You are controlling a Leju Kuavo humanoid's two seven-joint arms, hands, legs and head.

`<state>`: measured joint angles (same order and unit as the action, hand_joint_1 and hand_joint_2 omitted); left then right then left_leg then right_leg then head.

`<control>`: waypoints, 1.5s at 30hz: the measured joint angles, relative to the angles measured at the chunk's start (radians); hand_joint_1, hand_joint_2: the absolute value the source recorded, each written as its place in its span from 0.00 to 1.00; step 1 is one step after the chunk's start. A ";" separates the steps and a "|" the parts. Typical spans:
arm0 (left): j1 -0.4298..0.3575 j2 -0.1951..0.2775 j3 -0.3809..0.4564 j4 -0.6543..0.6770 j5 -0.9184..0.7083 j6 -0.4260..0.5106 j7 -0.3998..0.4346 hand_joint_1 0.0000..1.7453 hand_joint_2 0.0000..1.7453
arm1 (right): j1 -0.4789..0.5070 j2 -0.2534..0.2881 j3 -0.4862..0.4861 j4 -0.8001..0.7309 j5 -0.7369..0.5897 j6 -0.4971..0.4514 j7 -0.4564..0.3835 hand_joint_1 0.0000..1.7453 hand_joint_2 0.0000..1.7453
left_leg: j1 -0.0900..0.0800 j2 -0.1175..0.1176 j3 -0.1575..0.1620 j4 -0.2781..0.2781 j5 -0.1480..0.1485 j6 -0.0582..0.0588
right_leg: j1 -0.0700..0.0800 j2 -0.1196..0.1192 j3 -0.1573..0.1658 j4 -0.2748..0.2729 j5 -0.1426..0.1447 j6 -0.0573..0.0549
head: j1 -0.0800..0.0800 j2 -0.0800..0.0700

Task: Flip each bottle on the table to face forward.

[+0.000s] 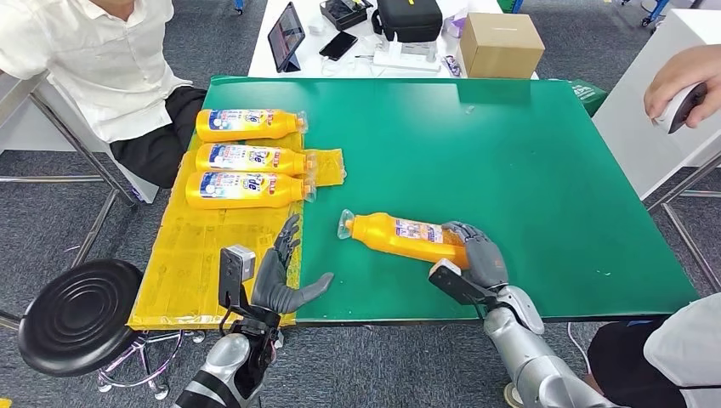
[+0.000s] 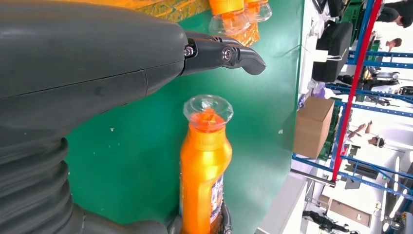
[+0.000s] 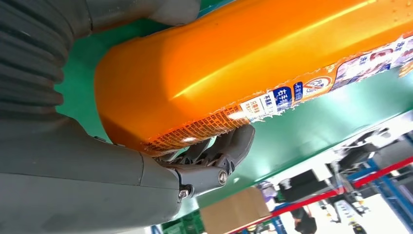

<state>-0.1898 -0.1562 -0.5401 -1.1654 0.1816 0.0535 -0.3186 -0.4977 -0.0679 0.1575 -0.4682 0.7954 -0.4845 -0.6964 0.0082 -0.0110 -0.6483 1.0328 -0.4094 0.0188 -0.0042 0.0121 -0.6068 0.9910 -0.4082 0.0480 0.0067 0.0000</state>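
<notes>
My right hand (image 1: pixel 481 255) has its fingers (image 3: pixel 229 151) clamped round the base of the lone bottle (image 1: pixel 400 236) lying on the green surface (image 1: pixel 527 170), ready to roll it label-up. My left hand (image 1: pixel 279 276) waits beside it, fingers apart.

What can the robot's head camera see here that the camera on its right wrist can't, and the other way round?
The head view takes in the whole green table, three bottles lying in a row on yellow sheeting, the left hand with fingers spread and holding nothing, and people seated beside the table. The right wrist view gives a close look at the small print along the label's edge and a finger pressed against the bottle there. Both show the right hand gripping the base end of the fourth bottle, the green table and the cardboard box.
</notes>
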 joint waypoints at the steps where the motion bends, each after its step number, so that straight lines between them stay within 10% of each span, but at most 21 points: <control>1: 0.003 0.002 0.001 -0.005 -0.001 0.001 0.001 0.00 1.00 | 0.004 -0.001 0.012 -0.005 0.002 -0.008 0.002 0.65 1.00 | 0.000 0.000 0.000 0.000 0.000 0.000 | 0.000 0.000 0.000 0.000 0.000 0.000 | 0.000 0.000; 3: 0.008 0.004 0.002 -0.012 -0.003 0.002 0.003 0.00 1.00 | 0.008 -0.003 0.035 -0.008 0.020 -0.039 0.012 0.99 1.00 | 0.000 0.000 0.000 0.000 0.000 0.000 | 0.000 0.000 -0.001 0.000 0.000 0.000 | 0.000 0.000; 19: 0.015 0.011 0.006 -0.020 0.028 -0.018 0.023 0.00 1.00 | 0.012 -0.003 0.087 -0.014 -0.076 -0.044 0.000 1.00 1.00 | 0.000 0.000 -0.001 0.000 0.000 0.000 | 0.000 0.000 -0.001 0.000 0.000 0.000 | 0.000 0.000; 20: 0.015 0.012 0.006 -0.020 0.033 -0.021 0.024 0.00 1.00 | 0.012 -0.003 0.090 -0.015 -0.076 -0.045 0.000 0.97 1.00 | 0.000 0.000 -0.001 0.000 0.000 0.000 | 0.000 0.000 -0.001 0.000 0.000 0.000 | 0.000 0.000; 24: 0.015 0.012 0.006 -0.020 0.039 -0.027 0.026 0.00 1.00 | 0.010 -0.003 0.100 -0.015 -0.053 -0.062 0.008 0.32 1.00 | 0.000 0.000 -0.001 0.000 0.000 0.000 | 0.000 0.000 -0.001 0.000 0.000 0.000 | 0.000 0.000; 30: 0.015 0.013 0.006 -0.020 0.041 -0.032 0.028 0.00 1.00 | 0.006 -0.004 0.117 -0.014 0.003 -0.097 0.057 0.00 1.00 | 0.000 0.000 -0.002 0.000 0.000 0.000 | 0.000 0.000 -0.001 0.000 0.000 0.000 | 0.000 0.000; 45: 0.015 0.019 0.006 -0.020 0.038 -0.033 0.039 0.00 1.00 | -0.010 -0.008 0.157 0.010 0.102 -0.148 0.153 0.00 1.00 | 0.000 0.000 -0.002 0.000 0.000 0.000 | 0.000 0.000 -0.002 0.000 0.000 0.000 | 0.000 0.000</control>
<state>-0.1745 -0.1368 -0.5344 -1.1856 0.2197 0.0206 -0.2792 -0.5075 -0.0759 0.3149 -0.4581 0.8974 -0.6322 -0.5430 0.0082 -0.0111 -0.6501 1.0328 -0.4093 0.0188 -0.0042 0.0120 -0.6084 0.9911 -0.4081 0.0480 0.0069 0.0000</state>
